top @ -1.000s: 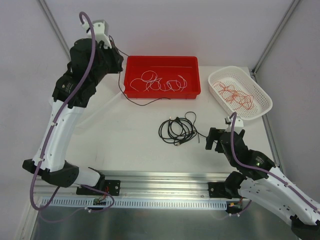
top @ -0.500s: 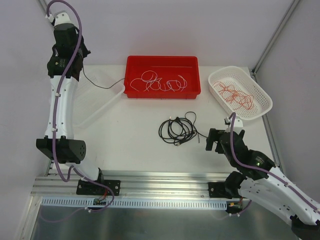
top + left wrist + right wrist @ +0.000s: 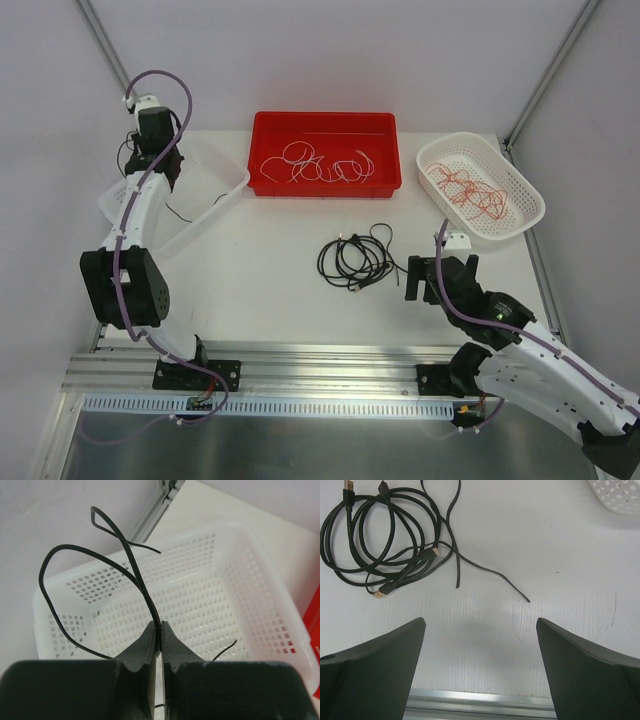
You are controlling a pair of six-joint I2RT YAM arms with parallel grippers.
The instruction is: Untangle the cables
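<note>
My left gripper (image 3: 160, 626) is shut on a thin black cable (image 3: 132, 565) and holds it over the white basket at the far left (image 3: 250, 580); the cable loops up and to the left. In the top view the left gripper (image 3: 152, 160) is above that basket (image 3: 215, 180). A tangle of black cables (image 3: 355, 260) lies mid-table, also in the right wrist view (image 3: 390, 540). My right gripper (image 3: 480, 630) is open and empty, just right of the tangle (image 3: 430, 275). White cables (image 3: 320, 165) lie in the red bin (image 3: 325, 125). Red-orange cables (image 3: 470, 190) lie in the right white basket (image 3: 525, 185).
A metal rail (image 3: 320, 375) runs along the near table edge. Frame posts (image 3: 555, 70) rise at the back corners. In the right wrist view, loose black cable ends (image 3: 490, 575) trail right from the tangle, and the right basket's rim (image 3: 620, 495) shows at top right.
My left arm has swung left and come down from near the red bin to over the left basket, carrying the black cable. My right gripper has shifted slightly left toward the tangle.
</note>
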